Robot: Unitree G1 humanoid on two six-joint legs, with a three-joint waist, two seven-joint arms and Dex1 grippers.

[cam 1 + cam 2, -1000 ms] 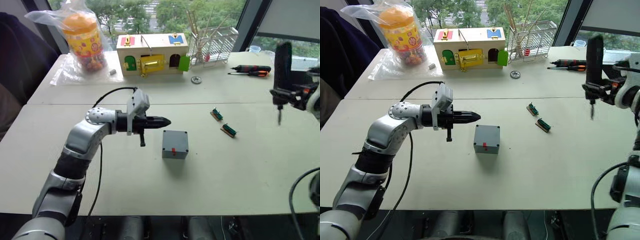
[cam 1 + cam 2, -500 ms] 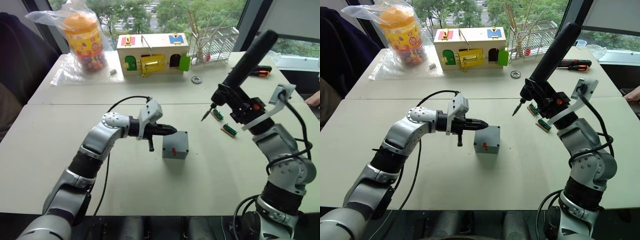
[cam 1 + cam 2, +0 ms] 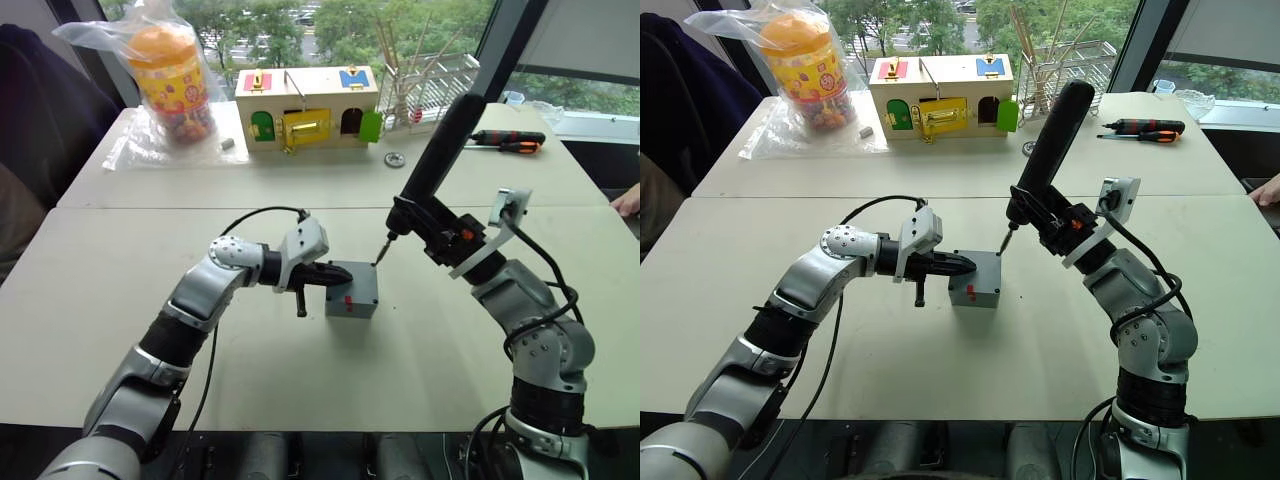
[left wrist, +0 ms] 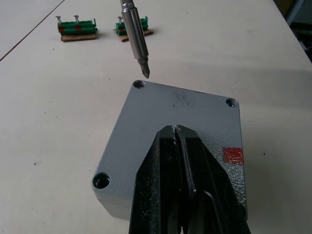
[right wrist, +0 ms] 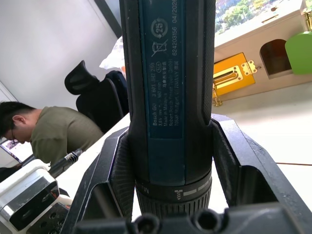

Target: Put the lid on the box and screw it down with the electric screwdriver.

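Pale bench (image 3: 120, 330) | mid-bench: small grey plastic box (image 3: 351, 291), lid (image 4: 180, 122) on, red mark | left gripper (image 4: 176, 146) fingers together, resting on lid | right gripper (image 5: 168, 161) clamps dark blue-black electric screwdriver (image 3: 432, 160), bit above corner hole

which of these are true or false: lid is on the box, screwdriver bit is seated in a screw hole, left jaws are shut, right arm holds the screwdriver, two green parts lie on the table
1. The lid is on the box: true.
2. The bit is seated in a screw hole: false. Its tip hangs just above a corner hole.
3. The left gripper has its jaws shut: true, resting over the lid.
4. The right gripper holds the screwdriver: true.
5. Two green parts sit on the box: false. They lie on the table.
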